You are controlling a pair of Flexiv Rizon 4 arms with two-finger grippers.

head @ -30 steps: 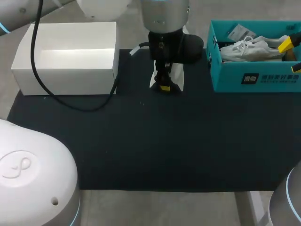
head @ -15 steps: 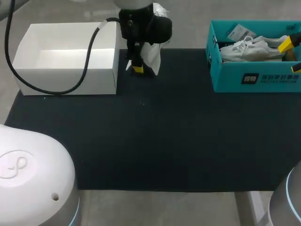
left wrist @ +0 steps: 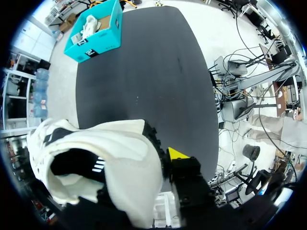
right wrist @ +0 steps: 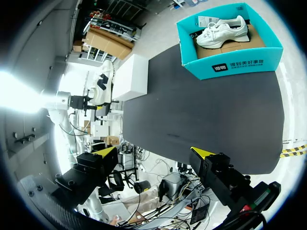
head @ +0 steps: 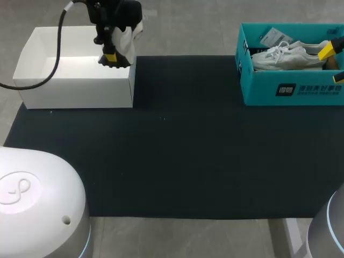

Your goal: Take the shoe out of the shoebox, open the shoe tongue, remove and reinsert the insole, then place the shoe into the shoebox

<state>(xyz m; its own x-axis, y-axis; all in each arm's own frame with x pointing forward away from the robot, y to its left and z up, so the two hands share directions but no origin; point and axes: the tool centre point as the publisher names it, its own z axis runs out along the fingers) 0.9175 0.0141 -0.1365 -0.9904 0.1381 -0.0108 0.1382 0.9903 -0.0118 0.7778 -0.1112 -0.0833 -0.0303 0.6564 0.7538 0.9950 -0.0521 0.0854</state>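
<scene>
Upper left of the head view: left gripper (head: 111,57) closed on a white fabric sneaker with black side marks (head: 128,38), held above the right rear corner of the open white cardboard box (head: 75,92). Left wrist view: one yellow tip lies against the sneaker's side wall (left wrist: 120,158); the other finger is hidden by the upper. Right gripper (right wrist: 153,152) spread wide, nothing in it, at the right edge beside the teal cardboard box (head: 290,90). Black mat (head: 188,150) lies between the boxes.

Judgement: sneaker light, upper soft and collapsible, sole stiff. Best hold is the heel collar or midfoot, with one finger inside the opening; a slack pinch would let it swing.
</scene>
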